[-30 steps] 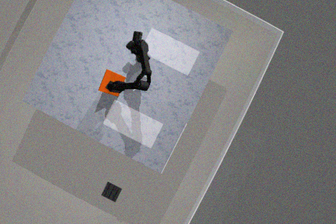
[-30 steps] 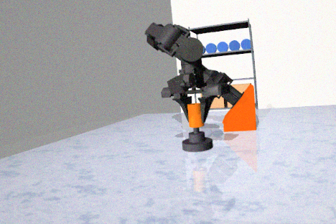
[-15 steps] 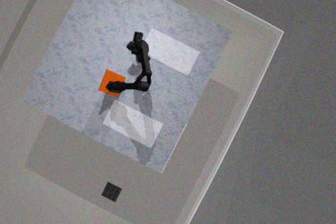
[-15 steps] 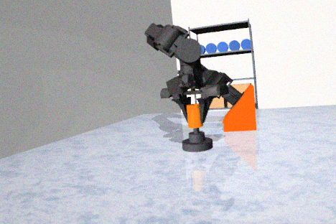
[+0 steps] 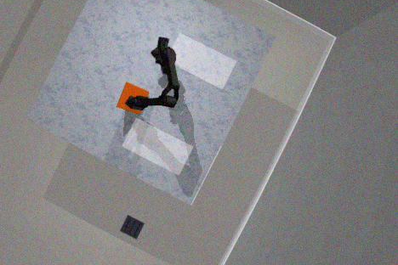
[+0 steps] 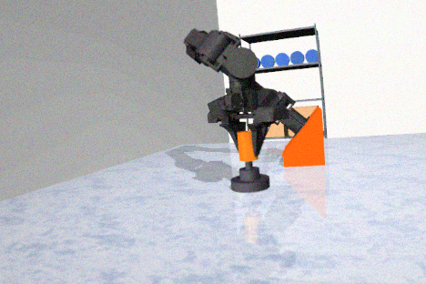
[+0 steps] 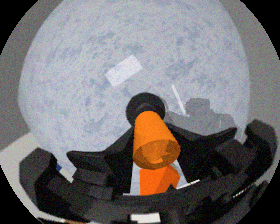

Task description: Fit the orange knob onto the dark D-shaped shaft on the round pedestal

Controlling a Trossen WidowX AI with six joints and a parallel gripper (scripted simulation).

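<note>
The orange knob [image 6: 246, 146] [image 7: 152, 127] is a tapered cylinder, held between the fingers of my gripper [image 6: 248, 154], which is shut on it. In the exterior view the knob leans slightly. Its lower end is at the top of the dark shaft [image 6: 248, 164], and part of the shaft shows below it, above the round dark pedestal [image 6: 249, 184] [image 7: 136, 105]. The knob is not down on the pedestal. Whether the shaft tip is inside the hole cannot be seen. The flat sides are hidden. In the top view the arm covers knob and pedestal.
An orange wedge-shaped block [image 5: 126, 93] [image 6: 311, 147] [image 7: 156, 181] stands close by, right of the pedestal in the exterior view. Two pale rectangles [image 5: 206, 61] [image 5: 155, 146] show on the mottled table top. A shelf rack [image 6: 282, 34] with blue round items stands in the background.
</note>
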